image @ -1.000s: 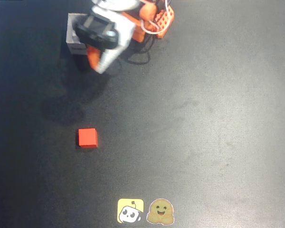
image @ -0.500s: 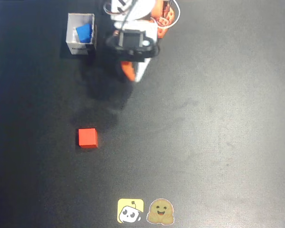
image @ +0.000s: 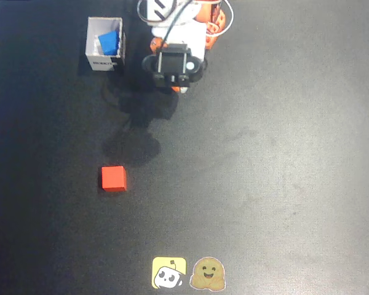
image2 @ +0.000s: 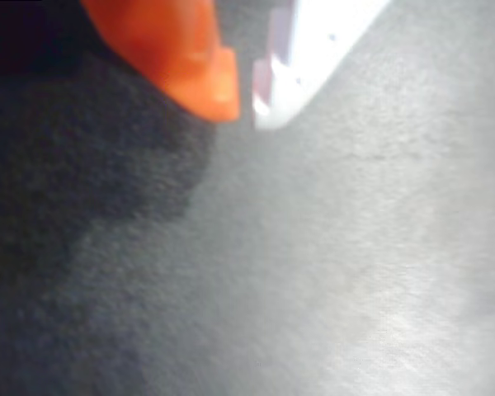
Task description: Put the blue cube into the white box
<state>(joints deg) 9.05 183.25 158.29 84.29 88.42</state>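
In the overhead view the blue cube point(image: 109, 42) lies tilted inside the white box point(image: 92, 43) at the top left of the black table. My gripper point(image: 179, 88) hangs to the right of the box, apart from it, near the arm's base. The wrist view has the gripper point(image2: 246, 106) over bare dark tabletop. Its orange finger point(image2: 190, 58) and white finger point(image2: 313, 49) stand almost together with nothing between them.
A red cube point(image: 113, 178) sits on the table below the box, left of centre. Two stickers, a yellow one point(image: 168, 273) and a brown smiling one point(image: 208, 273), lie at the front edge. The arm's base point(image: 197, 18) stands at the top.
The arm swung right, away from the box. The blue cube, hidden under the gripper a second ago, lies uncovered in the box.
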